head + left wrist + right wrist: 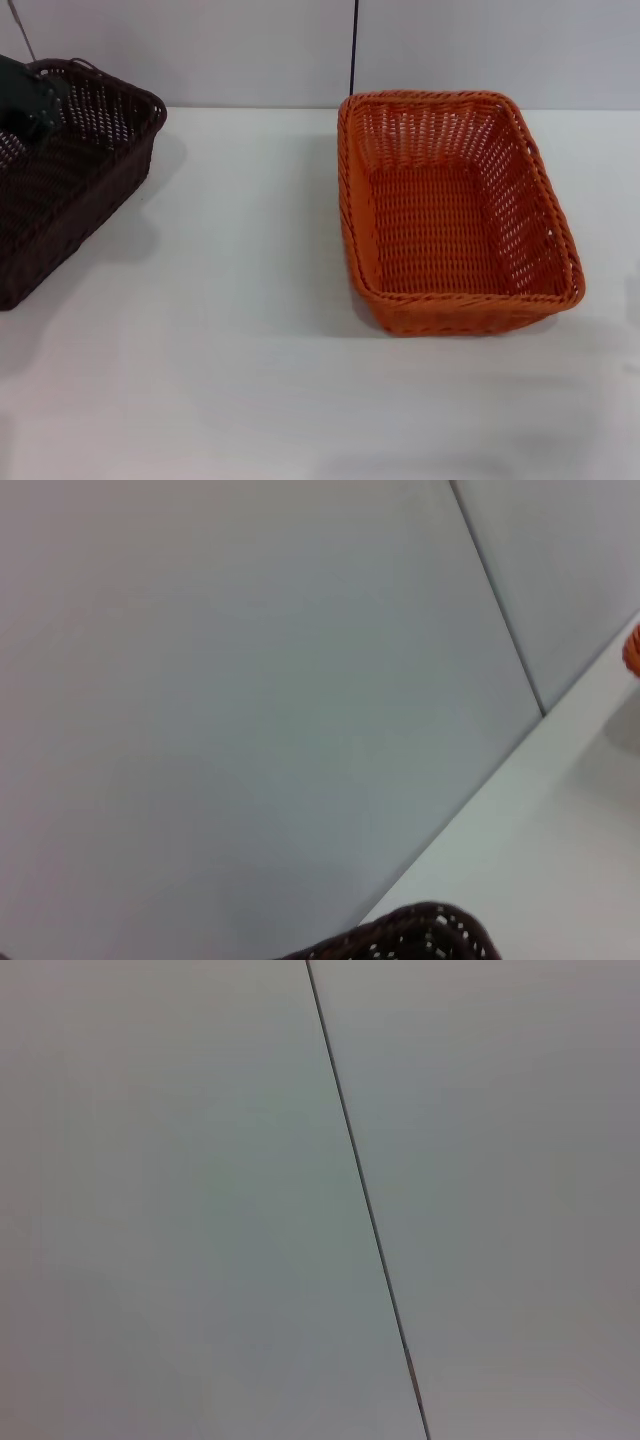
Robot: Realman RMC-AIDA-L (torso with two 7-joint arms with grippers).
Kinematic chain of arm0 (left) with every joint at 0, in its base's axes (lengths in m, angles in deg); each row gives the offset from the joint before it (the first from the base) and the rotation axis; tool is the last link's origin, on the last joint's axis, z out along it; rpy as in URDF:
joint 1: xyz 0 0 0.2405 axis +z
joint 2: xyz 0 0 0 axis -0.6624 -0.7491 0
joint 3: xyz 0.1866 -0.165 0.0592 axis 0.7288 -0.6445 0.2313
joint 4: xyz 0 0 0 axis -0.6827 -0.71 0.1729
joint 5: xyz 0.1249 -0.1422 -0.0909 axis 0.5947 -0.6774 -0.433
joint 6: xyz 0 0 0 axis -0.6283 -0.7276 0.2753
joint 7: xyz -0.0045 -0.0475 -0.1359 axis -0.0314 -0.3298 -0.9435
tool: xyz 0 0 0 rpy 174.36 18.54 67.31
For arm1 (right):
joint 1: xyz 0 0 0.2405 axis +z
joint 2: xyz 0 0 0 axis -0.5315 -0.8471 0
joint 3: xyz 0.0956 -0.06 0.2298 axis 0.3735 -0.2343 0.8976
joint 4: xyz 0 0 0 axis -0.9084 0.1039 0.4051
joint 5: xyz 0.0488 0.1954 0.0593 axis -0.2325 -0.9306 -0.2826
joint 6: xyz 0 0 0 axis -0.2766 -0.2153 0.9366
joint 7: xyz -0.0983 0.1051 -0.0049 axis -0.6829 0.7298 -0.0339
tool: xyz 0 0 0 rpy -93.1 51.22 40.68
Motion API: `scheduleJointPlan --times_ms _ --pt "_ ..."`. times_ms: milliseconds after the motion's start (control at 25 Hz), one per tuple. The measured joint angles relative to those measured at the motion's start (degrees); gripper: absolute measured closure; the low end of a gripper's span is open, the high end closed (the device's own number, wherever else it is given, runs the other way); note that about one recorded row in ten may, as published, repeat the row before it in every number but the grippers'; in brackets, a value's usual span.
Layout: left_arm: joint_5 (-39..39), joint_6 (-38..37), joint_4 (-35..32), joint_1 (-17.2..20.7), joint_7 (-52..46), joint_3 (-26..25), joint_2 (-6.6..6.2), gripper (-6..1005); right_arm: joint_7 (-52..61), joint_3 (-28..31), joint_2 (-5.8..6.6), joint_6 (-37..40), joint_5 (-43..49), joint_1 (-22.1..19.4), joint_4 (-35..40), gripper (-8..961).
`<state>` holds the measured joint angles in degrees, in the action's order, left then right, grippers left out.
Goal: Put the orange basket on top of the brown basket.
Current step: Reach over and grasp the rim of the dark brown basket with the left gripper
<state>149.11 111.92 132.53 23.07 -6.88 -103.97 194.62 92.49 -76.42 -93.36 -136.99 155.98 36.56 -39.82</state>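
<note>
The orange basket stands empty on the white table, right of centre in the head view. A sliver of it shows in the left wrist view. The brown basket stands at the table's left edge, partly cut off by the frame. Its braided rim shows in the left wrist view. My left gripper is a dark shape over the brown basket's far left part. My right gripper is out of view.
The white table runs across the whole head view. A pale wall with a dark vertical seam stands behind it. The right wrist view shows only this wall.
</note>
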Motion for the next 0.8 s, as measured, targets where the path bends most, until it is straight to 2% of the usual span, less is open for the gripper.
scheduleJointPlan --times_ms 200,280,440,480,520,560,640,680,800 --pt "0.02 5.13 6.13 1.85 -5.19 2.29 0.03 938 0.00 0.00 0.00 0.15 0.00 -0.14 -0.29 262" --pt "0.37 7.73 6.85 1.75 -6.67 2.72 0.02 932 0.01 0.04 0.03 0.28 0.00 0.00 -0.38 262" --pt "0.37 7.73 6.85 1.75 -6.67 2.72 0.02 919 0.01 0.16 0.11 0.31 0.01 0.18 -0.46 261" --pt "1.63 9.07 5.21 0.57 -7.89 3.49 0.00 916 0.03 0.24 0.15 0.35 0.01 0.34 -0.56 261" --pt "1.63 9.07 5.21 0.57 -7.89 3.49 0.00 867 0.04 0.25 0.17 0.37 0.01 0.41 -0.59 261" --pt "3.68 7.80 2.50 -0.48 -8.18 4.27 0.08 819 0.05 0.26 0.20 0.40 0.00 0.49 -0.65 261" --pt "3.68 7.80 2.50 -0.48 -8.18 4.27 0.08 722 0.06 0.27 0.22 0.42 0.01 0.51 -0.66 261" --pt "7.30 6.19 -2.98 -3.23 -9.25 5.42 0.14 673 0.07 0.31 0.24 0.43 0.01 0.49 -0.67 261" --pt "8.24 6.05 -4.68 -4.14 -9.66 5.62 0.11 567 0.06 0.33 0.26 0.46 0.01 0.35 -0.72 262"
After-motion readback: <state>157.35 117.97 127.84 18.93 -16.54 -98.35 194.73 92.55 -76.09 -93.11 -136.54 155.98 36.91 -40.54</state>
